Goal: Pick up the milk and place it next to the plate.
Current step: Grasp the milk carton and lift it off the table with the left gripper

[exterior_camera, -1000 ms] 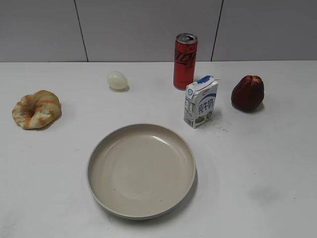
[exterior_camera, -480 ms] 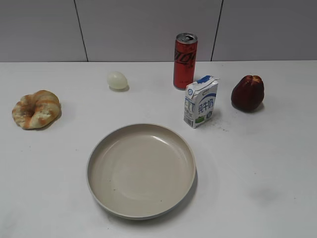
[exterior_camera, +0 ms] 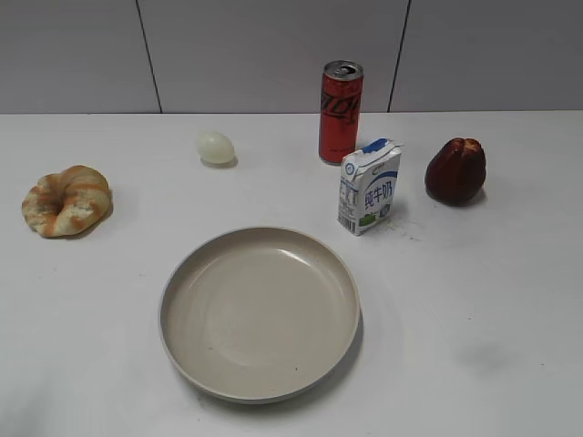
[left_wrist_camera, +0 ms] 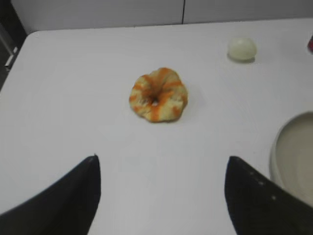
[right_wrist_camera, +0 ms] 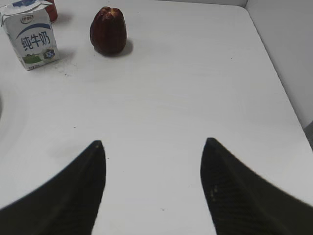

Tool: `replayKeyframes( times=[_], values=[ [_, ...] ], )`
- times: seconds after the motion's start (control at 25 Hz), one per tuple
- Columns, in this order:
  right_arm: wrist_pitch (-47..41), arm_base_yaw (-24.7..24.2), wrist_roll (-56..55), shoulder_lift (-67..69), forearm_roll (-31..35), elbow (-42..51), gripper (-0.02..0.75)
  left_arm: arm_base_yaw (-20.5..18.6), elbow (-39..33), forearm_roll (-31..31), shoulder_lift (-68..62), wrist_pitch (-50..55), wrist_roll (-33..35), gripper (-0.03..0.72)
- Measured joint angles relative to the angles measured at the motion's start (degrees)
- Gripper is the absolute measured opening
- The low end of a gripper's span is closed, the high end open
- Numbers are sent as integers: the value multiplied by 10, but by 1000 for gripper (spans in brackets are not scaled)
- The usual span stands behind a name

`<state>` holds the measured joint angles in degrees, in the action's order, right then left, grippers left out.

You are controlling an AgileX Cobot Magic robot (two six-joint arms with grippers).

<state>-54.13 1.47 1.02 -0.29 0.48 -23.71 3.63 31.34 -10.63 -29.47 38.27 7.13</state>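
Nothing has moved since the earlier frames: milk upright, untouched, on white desk.
Milk stands beyond the plate, off its far-right rim, apart from it; red soda can just behind, dark red fruit near on its right. Egg and glazed pastry lie well apart on the left. Left gripper spread wide, holding nothing, above bare desk short of the pastry. Right gripper only part open, empty, well short of the milk.
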Motion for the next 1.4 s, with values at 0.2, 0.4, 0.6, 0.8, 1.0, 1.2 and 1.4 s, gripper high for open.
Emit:
replayKeyframes(
  times=[0.2, 0.4, 0.6, 0.8, 1.0, 1.2, 1.4],
  values=[
    [0, 0, 0, 0, 0, 0, 466, 27, 60, -34, -175, -65, 16, 594],
    [0, 0, 0, 0, 0, 0, 466, 102, 178, -36, -354, -71, 50, 603],
    [0, 0, 0, 0, 0, 0, 466, 194, 338, -36, -513, -47, 54, 682],
    [0, 0, 0, 0, 0, 0, 466, 272, 518, -36, -677, 32, 54, 692],
    [0, 0, 0, 0, 0, 0, 466, 326, 705, -38, -826, 131, 56, 693],
    [0, 0, 0, 0, 0, 0, 466, 364, 819, -65, -923, 155, 56, 693],
    [0, 0, 0, 0, 0, 0, 466, 381, 849, -79, -975, 130, 56, 693]
  ],
)
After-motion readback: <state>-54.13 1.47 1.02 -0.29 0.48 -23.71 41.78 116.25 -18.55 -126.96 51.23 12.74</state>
